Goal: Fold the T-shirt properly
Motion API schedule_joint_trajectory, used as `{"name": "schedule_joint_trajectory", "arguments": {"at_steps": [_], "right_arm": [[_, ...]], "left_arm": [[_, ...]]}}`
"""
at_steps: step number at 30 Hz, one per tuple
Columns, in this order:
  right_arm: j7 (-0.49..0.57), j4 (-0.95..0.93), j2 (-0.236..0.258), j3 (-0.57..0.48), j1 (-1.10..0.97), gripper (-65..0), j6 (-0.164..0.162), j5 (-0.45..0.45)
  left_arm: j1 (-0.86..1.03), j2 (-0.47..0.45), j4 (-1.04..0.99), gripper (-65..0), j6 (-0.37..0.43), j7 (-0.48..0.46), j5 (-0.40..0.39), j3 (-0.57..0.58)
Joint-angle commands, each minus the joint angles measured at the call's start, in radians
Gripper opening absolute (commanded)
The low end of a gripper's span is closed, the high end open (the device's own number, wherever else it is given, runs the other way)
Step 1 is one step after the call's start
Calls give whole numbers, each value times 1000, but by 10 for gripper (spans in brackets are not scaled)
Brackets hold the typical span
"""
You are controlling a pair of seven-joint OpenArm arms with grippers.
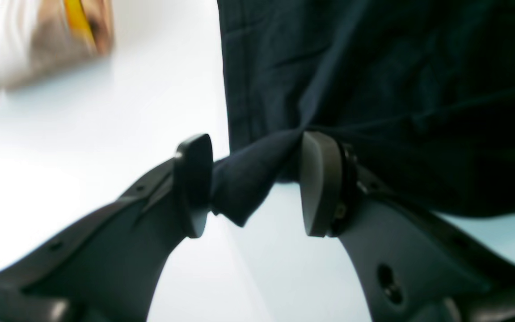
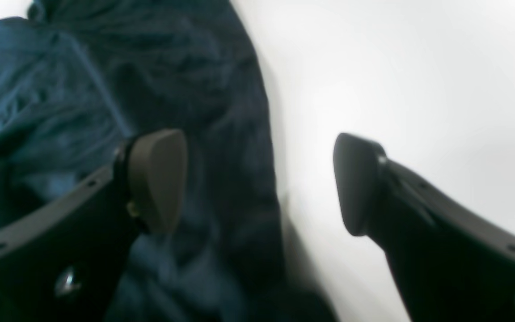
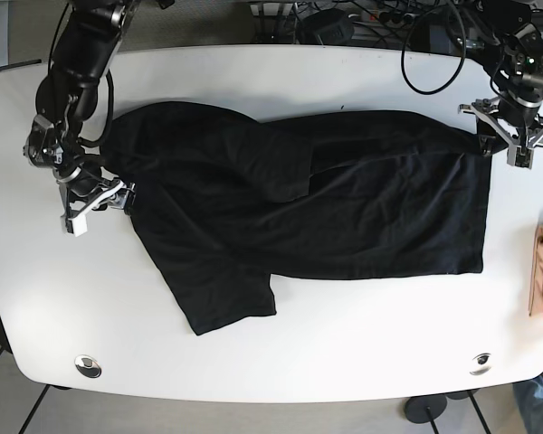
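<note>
Lying spread across the worktop [image 3: 281, 362] centre, the T-shirt [image 3: 344, 217] ran its long axis left-right, w/ a sleeve toward the front-left. Left claw [image 1: 257, 183] was part open around a bunched corner near the far-right edge; right claw [image 2: 257, 183] sat apart, straddling the shirt's edge at the worktop's left side. No readable text or labels.

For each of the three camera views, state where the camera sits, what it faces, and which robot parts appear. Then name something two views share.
Left wrist: on the left arm, facing the left gripper part open around a T-shirt corner over the white table.
Right wrist: on the right arm, facing the open right gripper straddling the T-shirt's edge.
Base: overhead, looking down on table, T-shirt and both arms.
Shared: the corner at the left gripper appears in left wrist and base.
</note>
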Motion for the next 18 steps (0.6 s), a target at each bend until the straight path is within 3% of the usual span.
{"name": "schedule_joint_trajectory", "arguments": {"at_steps": [1, 2, 3, 6, 9, 14, 16, 17, 18], "right_arm": [[30, -83, 19, 7, 81, -162, 56, -44], [69, -141, 19, 7, 114, -162, 88, -81], [96, -176, 18, 4, 127, -162, 96, -98], [116, -244, 10, 1, 159, -162, 101, -116], [116, -245, -45, 1, 154, -162, 101, -119], [122, -245, -94, 1, 138, -165, 101, -119], [124, -245, -96, 1, 138, -219, 101, -121], [125, -245, -96, 1, 138, -270, 101, -121], [125, -245, -96, 1, 139, -365, 101, -119]], "left_arm": [[-30, -14, 17, -365, 6, 10, -5, -15], [-36, -14, 20, -365, 6, 18, -11, -35], [-36, -14, 22, -365, 6, 18, -11, -45], [-31, -16, 28, -369, 6, 18, -11, -54], [19, -16, 39, -369, 6, 18, -12, -6], [12, -13, 45, -369, 6, 18, -31, 9], [-42, -14, 37, -365, 6, 16, -31, 11], [-77, -14, 20, -364, 6, 16, -31, 9], [-128, -16, -14, -361, 6, 16, -29, 5]]}}
